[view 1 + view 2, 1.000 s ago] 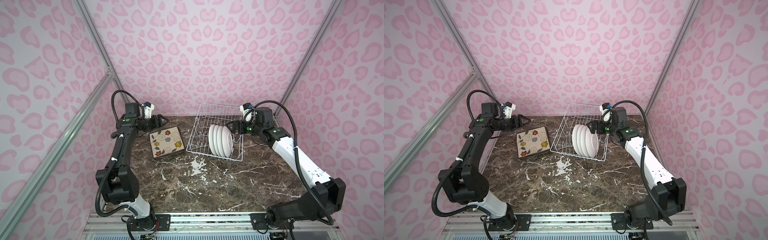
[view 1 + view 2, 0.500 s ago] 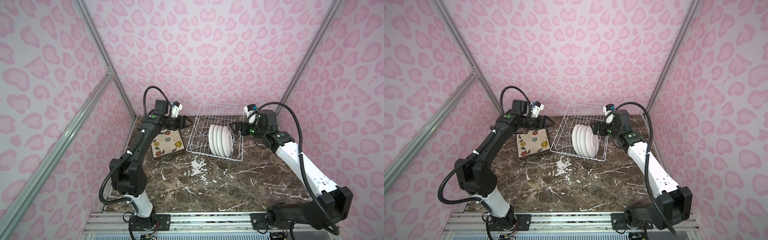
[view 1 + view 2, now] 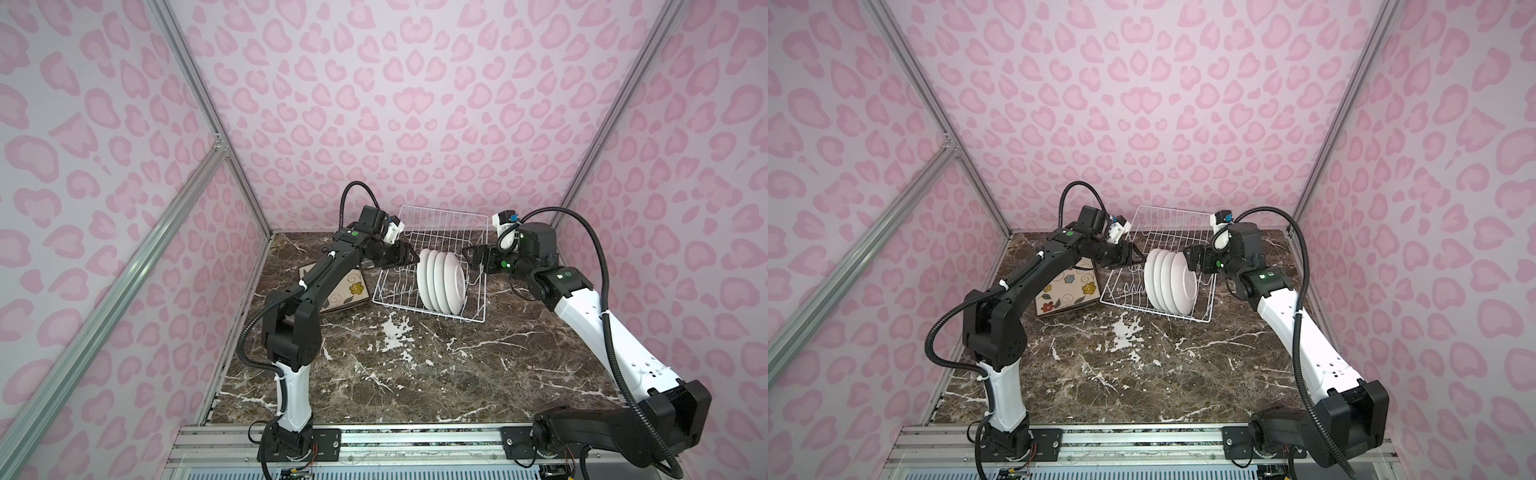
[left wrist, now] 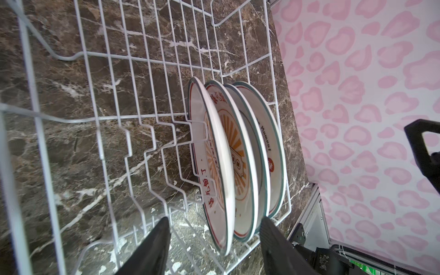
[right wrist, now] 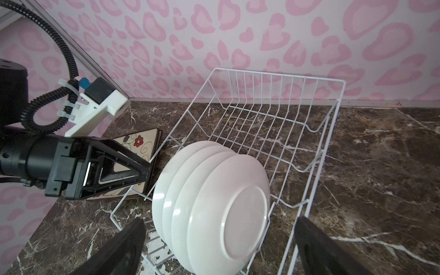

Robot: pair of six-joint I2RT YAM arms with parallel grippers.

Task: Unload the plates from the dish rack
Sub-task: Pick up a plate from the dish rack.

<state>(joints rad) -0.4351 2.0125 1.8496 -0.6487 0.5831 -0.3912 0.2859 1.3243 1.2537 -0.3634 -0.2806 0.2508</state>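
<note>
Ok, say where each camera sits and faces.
Both top views: high in front, looking down at the dish rack; left arm, right arm show.
Left wrist: on left arm, facing the round plates, printed side; left end effector shows.
Right wrist: on right arm, facing their white backs; right end effector shows.
Shared: plates, rack.

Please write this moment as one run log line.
left gripper: open, beside round plates in dish rack | right gripper: open, opposite side of them | square plates: stacked on table, outside rack
</note>
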